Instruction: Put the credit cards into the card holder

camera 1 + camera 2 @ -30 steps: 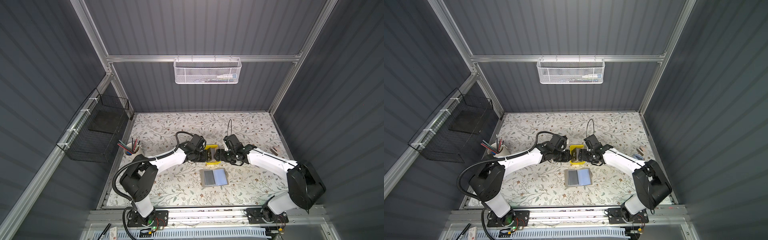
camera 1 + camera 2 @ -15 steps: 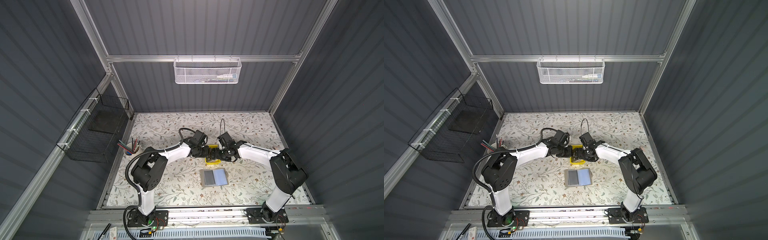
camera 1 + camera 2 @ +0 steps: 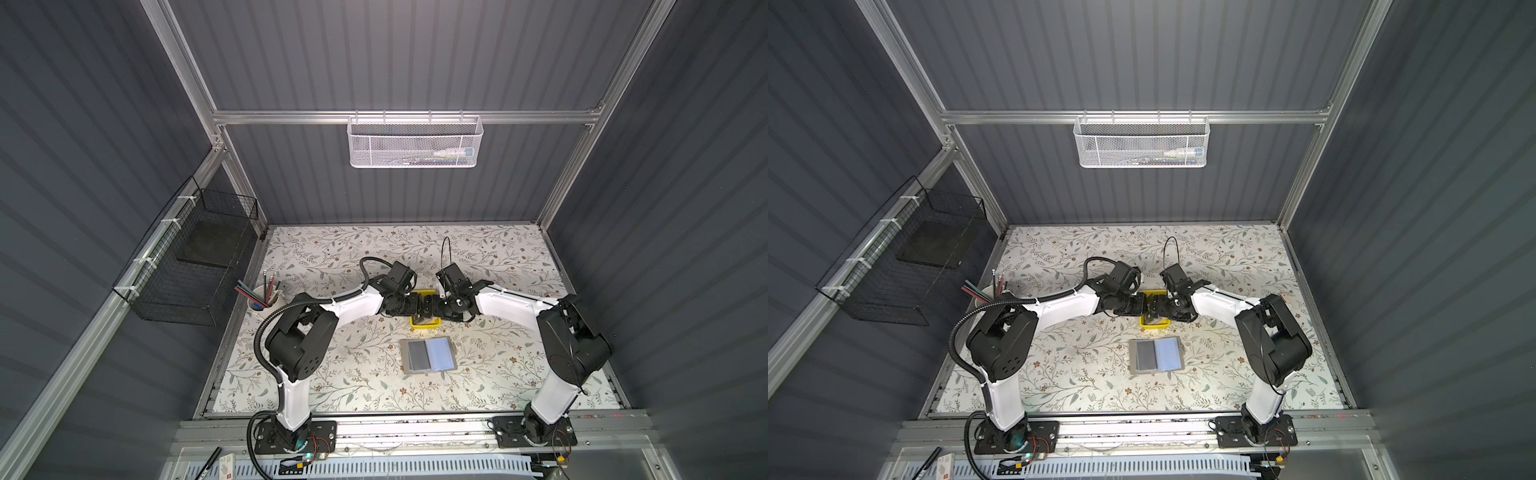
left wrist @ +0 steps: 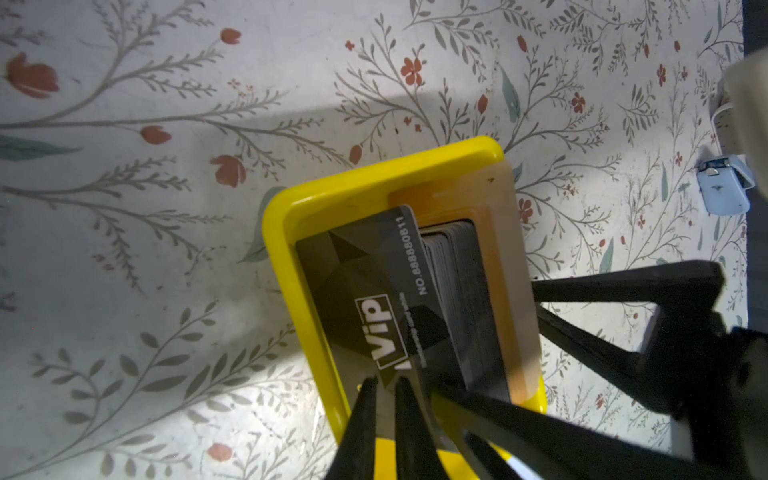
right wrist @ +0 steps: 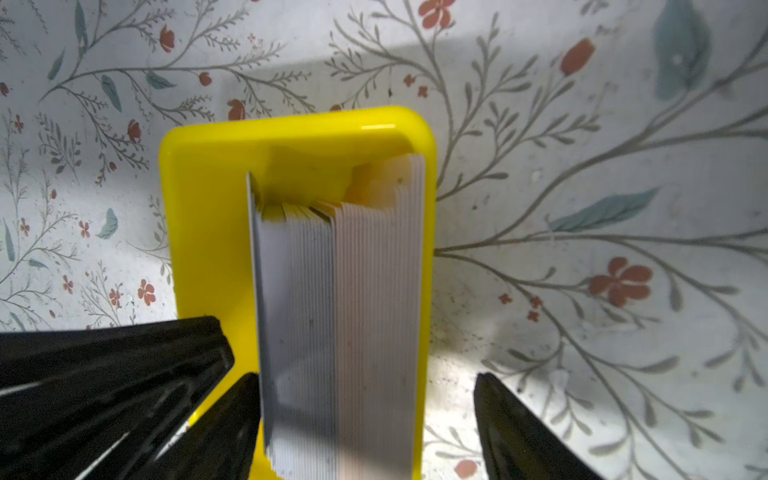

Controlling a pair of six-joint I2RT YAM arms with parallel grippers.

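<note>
The credit cards (image 5: 340, 291) are standing on edge in the yellow tray (image 5: 208, 208), their long edges lying along the tray's long side, which is running front to back in both top views. The left gripper (image 4: 385, 388) is nearly shut beside the face of the outermost black VIP card (image 4: 365, 291); that card is leaning away from the stack. The right gripper (image 5: 365, 386) is standing spread, straddling the stack and gripping nothing. The card holder (image 3: 428, 352) is lying open, sleeves up, just in front of the tray.

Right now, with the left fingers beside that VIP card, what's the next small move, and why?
Probably open the left fingers to get a grip on the card: they're nearly shut beside its face, and the holder lies open nearby.
</note>
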